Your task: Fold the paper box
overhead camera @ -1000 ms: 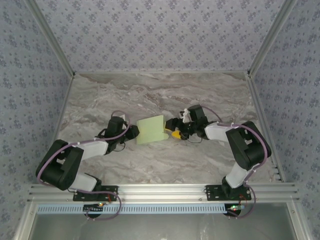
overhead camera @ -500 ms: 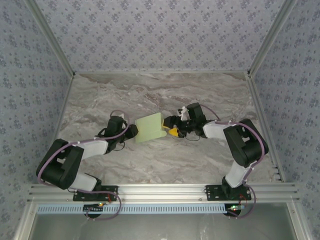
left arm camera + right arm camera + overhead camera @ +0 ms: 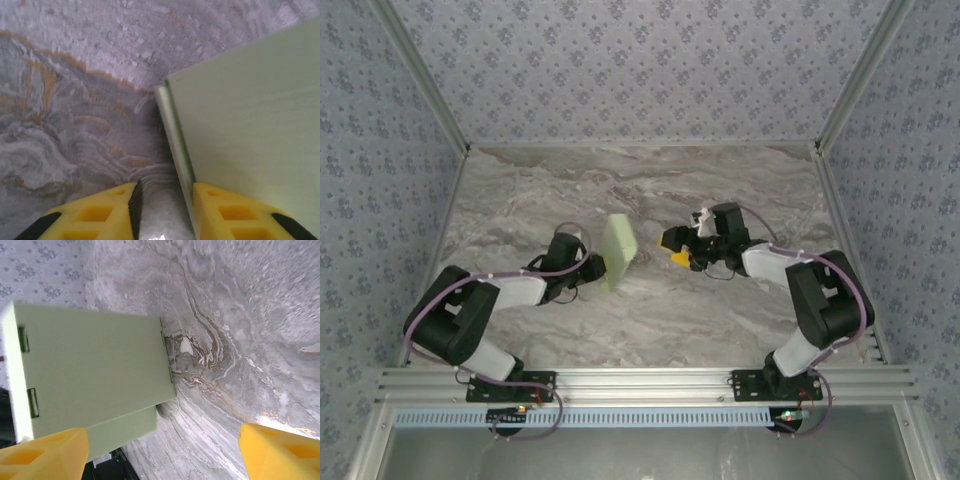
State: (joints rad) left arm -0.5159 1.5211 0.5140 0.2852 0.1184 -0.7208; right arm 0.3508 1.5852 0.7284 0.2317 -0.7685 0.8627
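Observation:
The paper box (image 3: 620,250) is a pale green folded card, standing tilted on one long edge at mid-table. In the right wrist view the paper box (image 3: 95,370) shows a broad flat panel with two slots near its left edge and a lower flap. My left gripper (image 3: 598,266) is against its left lower side. In the left wrist view the paper box (image 3: 250,115) leans over my right-hand finger (image 3: 235,212), its edge running down between the jaws, with a gap of table beside the other finger. My left gripper (image 3: 165,210) is partly open. My right gripper (image 3: 673,248) is wide open, a short way right of the box.
The marble table (image 3: 650,320) is walled in by patterned panels (image 3: 650,70) on three sides, with metal posts (image 3: 840,100) at the back corners. The arm bases sit on the rail (image 3: 650,382) at the near edge.
The box has gone from lying nearly flat to standing tilted on its edge. My left gripper has barely moved. My right gripper has drawn back to the right.

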